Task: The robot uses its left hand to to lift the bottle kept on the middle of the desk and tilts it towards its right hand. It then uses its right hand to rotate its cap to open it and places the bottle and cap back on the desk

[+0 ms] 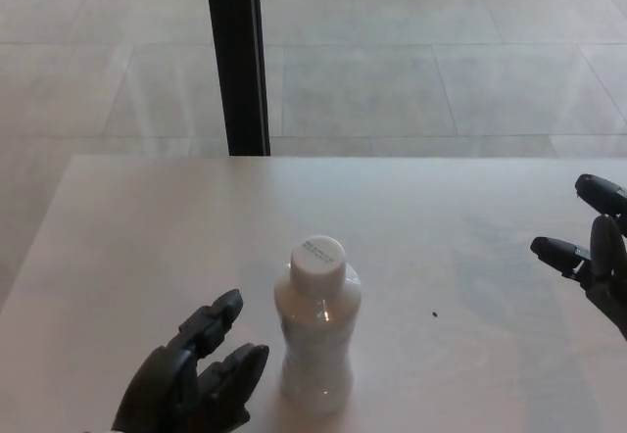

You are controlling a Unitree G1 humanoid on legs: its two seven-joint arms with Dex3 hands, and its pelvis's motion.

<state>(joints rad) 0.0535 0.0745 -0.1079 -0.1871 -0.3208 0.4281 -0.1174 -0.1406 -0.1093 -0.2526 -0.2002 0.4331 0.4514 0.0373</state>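
A white plastic bottle [316, 327] stands upright near the front middle of the pale desk [147, 217], its white cap [318, 257] screwed on top. My left hand [196, 379] rests low at the desk's front edge, just left of the bottle, fingers apart and a small gap away from its side. My right hand [595, 257] hovers at the far right edge of the picture, fingers spread, well clear of the bottle and holding nothing.
A black vertical post [236, 56] rises behind the desk's far edge, with tiled floor beyond. A tiny dark speck [433, 312] lies on the desk right of the bottle.
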